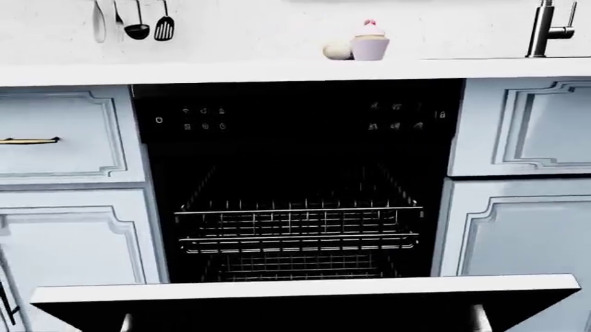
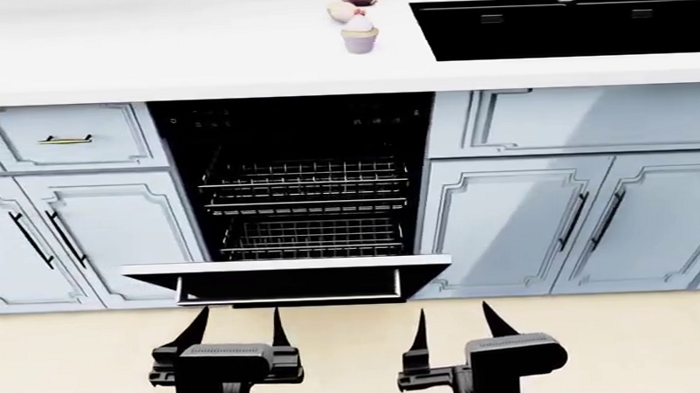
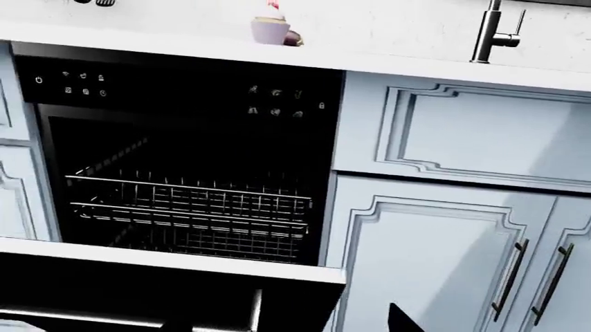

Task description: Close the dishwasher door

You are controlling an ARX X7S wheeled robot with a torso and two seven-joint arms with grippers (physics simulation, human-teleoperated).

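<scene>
The dishwasher [image 2: 296,163] stands open under the counter, with two wire racks [image 2: 305,189] in its black cavity. The dishwasher door [image 2: 286,286] leans partly open, at a steep slant, showing its pale top edge and silver bar handle [image 2: 290,298]. My left gripper [image 2: 239,323] is open and empty just below the door's left half, apart from it. My right gripper [image 2: 454,320] is open and empty below the door's right corner. The door also shows in the left wrist view [image 1: 305,315] and in the right wrist view [image 3: 120,290], where one dark fingertip [image 3: 406,321] shows.
Light-blue cabinet doors [image 2: 514,226] flank the dishwasher on both sides. A black sink [image 2: 560,27] with a faucet [image 3: 494,31] is set in the white counter [image 2: 147,55]. A cupcake [image 2: 361,37] stands on the counter. Beige floor [image 2: 76,363] lies under the grippers.
</scene>
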